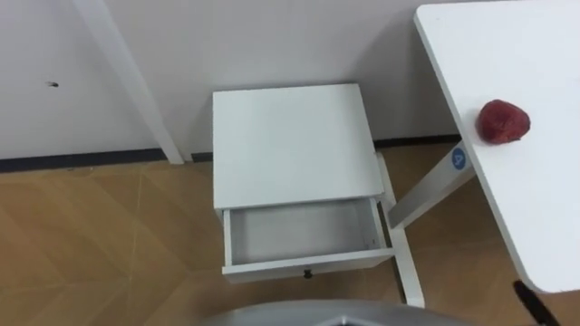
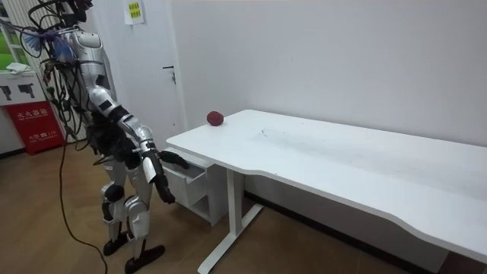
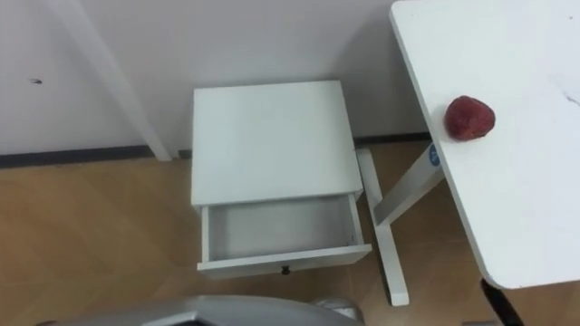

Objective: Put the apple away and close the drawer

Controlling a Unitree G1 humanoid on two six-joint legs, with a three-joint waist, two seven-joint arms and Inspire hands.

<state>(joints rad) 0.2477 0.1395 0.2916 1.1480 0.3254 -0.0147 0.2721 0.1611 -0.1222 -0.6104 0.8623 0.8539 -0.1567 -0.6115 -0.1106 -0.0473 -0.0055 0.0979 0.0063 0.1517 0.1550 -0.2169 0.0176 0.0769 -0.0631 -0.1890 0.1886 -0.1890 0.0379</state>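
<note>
Red round apple (image 1: 504,121), one, is sitting on white table (image 1: 535,45), one white wooden drawer (image 1: 308,263) gaping; room view is adding left hand (image 2: 177,160) and right hand (image 2: 164,192), both open.

1. Setting: a plain, office-like test room.
2. Furniture: white desk (image 2: 342,160) on a column leg; small white cabinet (image 1: 294,145) with one drawer (image 1: 304,228).
3. Shell: bare white wall (image 2: 342,61); wood-pattern floor (image 1: 91,235).
4. Fittings: door (image 2: 144,68) bearing a notice (image 2: 134,11); red box (image 2: 27,125) near it.

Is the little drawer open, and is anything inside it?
Open and empty: the drawer sticks out of the cabinet, its bare bottom shows, and the apple sits on the table.
</note>
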